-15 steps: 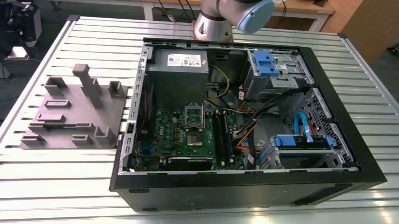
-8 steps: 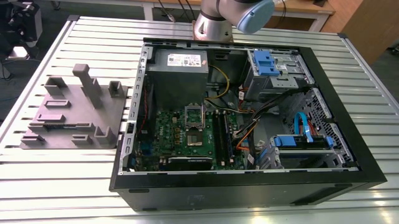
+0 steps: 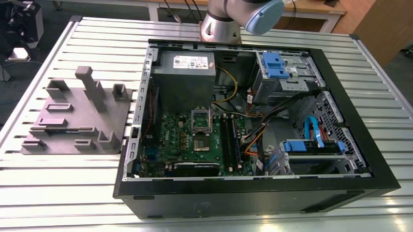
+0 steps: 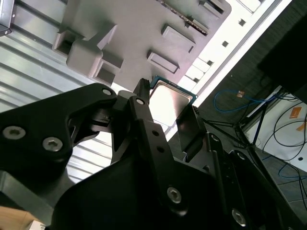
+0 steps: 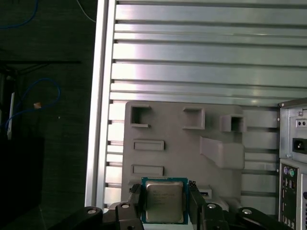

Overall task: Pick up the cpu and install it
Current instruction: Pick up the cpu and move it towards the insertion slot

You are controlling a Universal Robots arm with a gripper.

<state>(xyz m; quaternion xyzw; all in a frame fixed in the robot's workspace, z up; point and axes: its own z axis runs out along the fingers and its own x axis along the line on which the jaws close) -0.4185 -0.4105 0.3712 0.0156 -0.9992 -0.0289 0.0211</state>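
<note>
Two fingers (image 5: 135, 203) of the tool (image 5: 164, 188) are clamped on the cpu (image 5: 164, 203), held high above the grey fixture (image 5: 168, 129) on the desk (image 5: 192, 52). Pickup looks done. Installing is left: in the exterior view the socket (image 3: 201, 143) inside the computer case (image 3: 258, 195), at three o'clock from the fixture, looks unfilled.

My tool (image 4: 168, 112) is matt black with hard edges, dotted with small shiny steel screw heads (image 4: 53, 143). The cpu (image 5: 164, 200) it holds has a smooth silver metal lid with a soft sheen and a thin greenish rim. The fixture (image 5: 182, 153) is grey plastic, matt and faintly grainy. The counter (image 5: 201, 62) is ribbed bare aluminium, brushed and reflective. In the exterior view, the computer case (image 3: 258, 198) looks like black painted sheet metal, with glossy blue plastic clips (image 3: 274, 65) and a green circuit board (image 3: 193, 140).
</note>
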